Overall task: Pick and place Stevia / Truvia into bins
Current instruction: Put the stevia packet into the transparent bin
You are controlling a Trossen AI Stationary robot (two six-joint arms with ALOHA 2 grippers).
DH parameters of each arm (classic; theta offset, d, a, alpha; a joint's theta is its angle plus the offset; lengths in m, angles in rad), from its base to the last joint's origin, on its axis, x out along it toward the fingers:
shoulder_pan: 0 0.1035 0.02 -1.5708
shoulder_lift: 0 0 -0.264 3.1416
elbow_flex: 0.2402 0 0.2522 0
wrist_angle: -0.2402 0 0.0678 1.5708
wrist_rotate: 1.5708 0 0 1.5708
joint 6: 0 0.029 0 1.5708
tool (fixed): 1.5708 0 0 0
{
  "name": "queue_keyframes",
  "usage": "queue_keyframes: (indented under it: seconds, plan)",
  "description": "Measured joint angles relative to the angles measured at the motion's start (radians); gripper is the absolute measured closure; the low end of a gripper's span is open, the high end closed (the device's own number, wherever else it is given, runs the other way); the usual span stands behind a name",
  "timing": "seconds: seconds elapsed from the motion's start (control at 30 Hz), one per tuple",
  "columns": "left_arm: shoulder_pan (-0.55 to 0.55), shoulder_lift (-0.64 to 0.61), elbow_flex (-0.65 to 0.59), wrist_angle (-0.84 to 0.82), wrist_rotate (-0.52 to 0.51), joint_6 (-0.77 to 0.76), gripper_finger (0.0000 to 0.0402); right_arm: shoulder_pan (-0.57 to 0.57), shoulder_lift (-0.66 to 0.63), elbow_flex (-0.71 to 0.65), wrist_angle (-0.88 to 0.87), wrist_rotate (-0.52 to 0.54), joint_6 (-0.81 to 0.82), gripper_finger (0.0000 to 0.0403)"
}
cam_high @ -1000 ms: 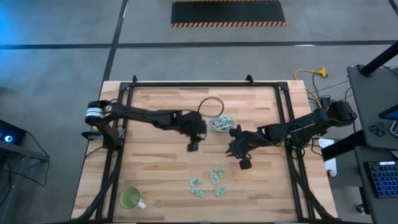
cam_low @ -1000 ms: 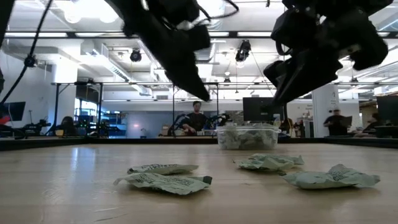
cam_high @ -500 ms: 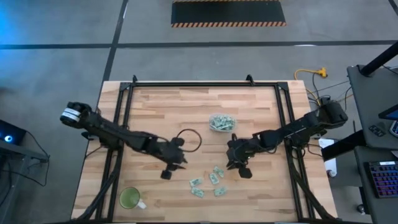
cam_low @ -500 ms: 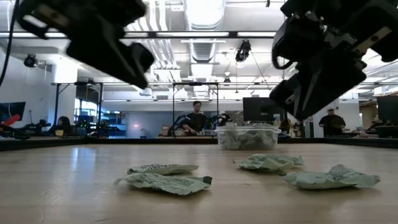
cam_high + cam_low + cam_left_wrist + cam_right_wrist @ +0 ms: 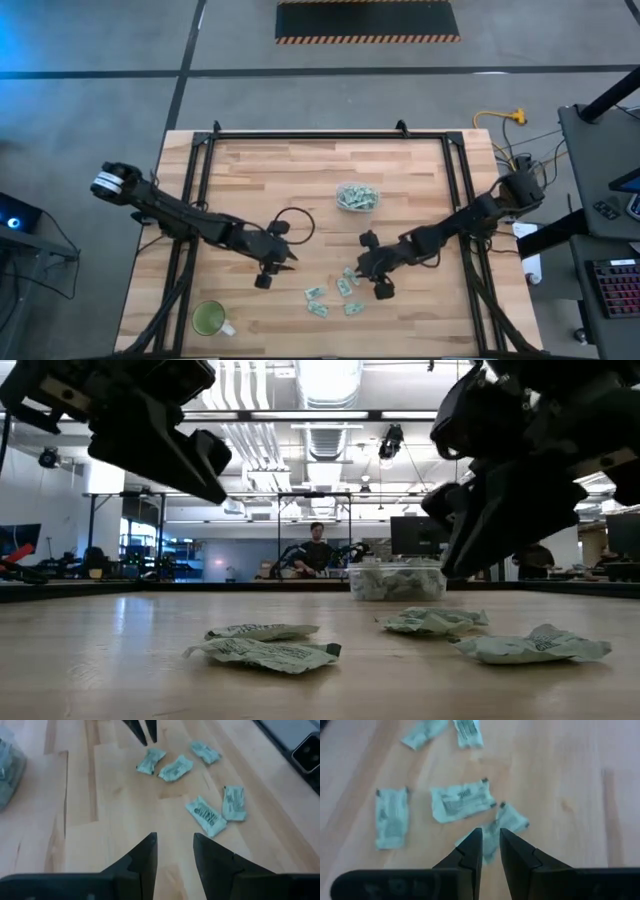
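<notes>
Several pale green and white Stevia sachets (image 5: 345,288) lie flat on the wooden table toward its near edge; they also show in the left wrist view (image 5: 205,815) and the right wrist view (image 5: 462,802). The clear bin (image 5: 355,197) stands farther back with sachets inside. My left gripper (image 5: 175,845) hovers open to the left of the loose sachets, holding nothing. My right gripper (image 5: 490,845) hangs just above the right side of the group, open by a narrow gap, with one sachet (image 5: 512,820) beyond its tips. In the low view both grippers are clear of the table.
A green cup (image 5: 210,319) with a handle stands at the near left corner. A black frame (image 5: 300,133) runs round the table's far and side edges. Bare wood lies between the bin and the loose sachets. People and equipment show in the room beyond.
My left gripper has swung from beside the bin toward the table's near left, and now stands left of the sachets. My right gripper has moved toward the near edge and down, over the sachets. The sachets and bin have stayed put.
</notes>
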Motion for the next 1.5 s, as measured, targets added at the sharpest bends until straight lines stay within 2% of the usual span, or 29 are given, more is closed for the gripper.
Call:
queue_keyframes:
  seconds: [0.23,0.67,0.93,1.07,1.17,1.5]
  plan:
    - [0.000,0.011,-0.004,0.037,0.000,0.004,0.0292,0.004,0.051,0.001,0.014,-0.004,0.067,0.0338]
    - [0.001,0.012,-0.011,0.040,0.000,0.007,0.0292,0.004,0.061,0.016,0.014,-0.008,0.093,0.0216]
    - [0.001,0.012,-0.015,0.039,0.000,0.007,0.0292,0.004,0.091,0.017,0.005,-0.007,0.091,0.0189]
    - [0.001,0.012,-0.017,0.039,0.000,0.007,0.0292,0.004,0.088,0.019,-0.005,0.008,0.088,0.0195]
    - [0.001,0.012,-0.022,0.039,0.000,0.007,0.0292,0.004,0.087,0.018,-0.016,0.019,0.071,0.0216]
    - [0.001,0.012,-0.025,0.040,0.000,0.007,0.0292,0.002,0.085,0.019,-0.034,0.028,0.041,0.0331]
